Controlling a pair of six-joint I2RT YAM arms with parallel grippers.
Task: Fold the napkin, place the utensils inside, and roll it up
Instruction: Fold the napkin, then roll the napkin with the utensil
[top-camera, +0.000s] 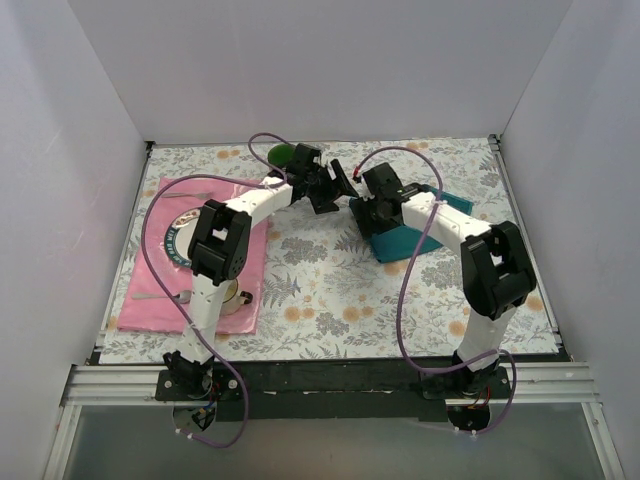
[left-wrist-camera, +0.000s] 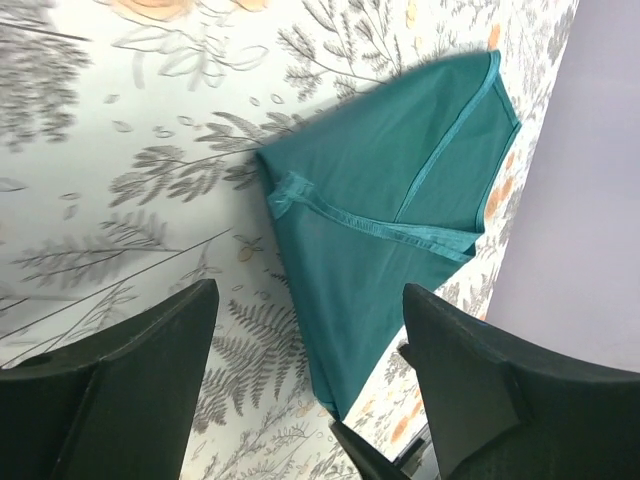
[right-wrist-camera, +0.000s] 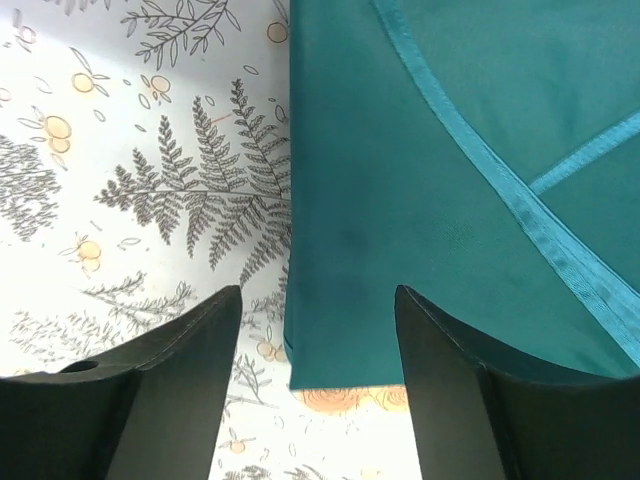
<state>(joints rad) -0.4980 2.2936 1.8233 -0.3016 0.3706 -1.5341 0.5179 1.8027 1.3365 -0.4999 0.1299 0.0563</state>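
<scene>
Both tools are gaping with nothing between their fingers: the left tool (top-camera: 338, 183) is hovering at upper centre of the overhead view, and the right tool (top-camera: 366, 203) is hanging just beside it. The napkin (top-camera: 400, 243) is lying folded on the floral bench (top-camera: 330, 290) right of centre, partly under the right arm. In the right wrist view its near corner is sitting below the gap between the fingers, with its hems crossing at upper right. The fold is looking finished, so the step in hand is probably clearing away from the cloth. Doing that well is going to mean rising straight up, so that no finger is dragging a layer open. What look like the utensils (top-camera: 186, 195) are lying on the pink placemat (top-camera: 145, 270) at left, well apart from the napkin, so the left arm is looking better placed to fetch them
</scene>
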